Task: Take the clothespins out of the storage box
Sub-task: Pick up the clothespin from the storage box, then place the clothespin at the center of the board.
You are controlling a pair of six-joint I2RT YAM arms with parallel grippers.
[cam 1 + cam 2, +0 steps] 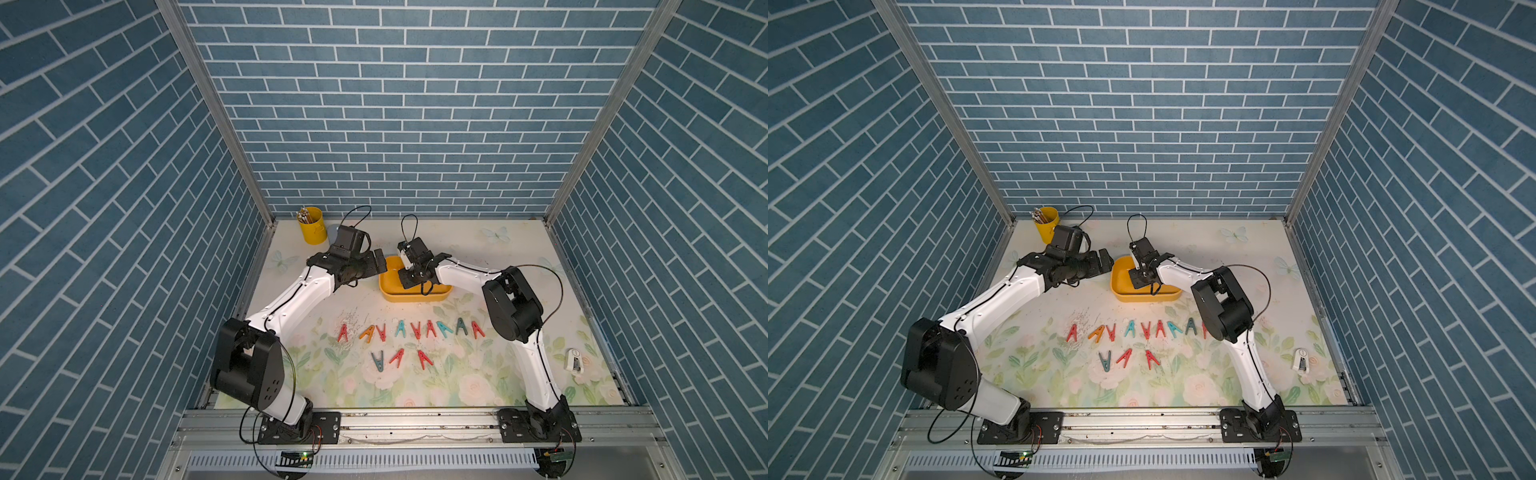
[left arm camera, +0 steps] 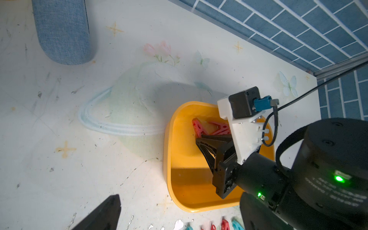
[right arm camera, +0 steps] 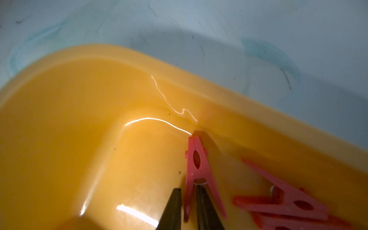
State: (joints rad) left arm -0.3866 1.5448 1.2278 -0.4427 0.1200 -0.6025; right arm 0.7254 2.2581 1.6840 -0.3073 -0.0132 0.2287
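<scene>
The yellow storage box stands at mid-table. My right gripper reaches down into it and is closing around one leg of a red clothespin that lies near the box's corner. More red clothespins lie beside it on the box floor. Several red, teal and one orange clothespins lie in rows on the mat in front of the box. My left gripper hovers open just left of the box, holding nothing.
A yellow pencil cup stands at the back left, with a blue-grey fabric cylinder next to it. A small white device lies at the right edge. Blue brick walls close in three sides.
</scene>
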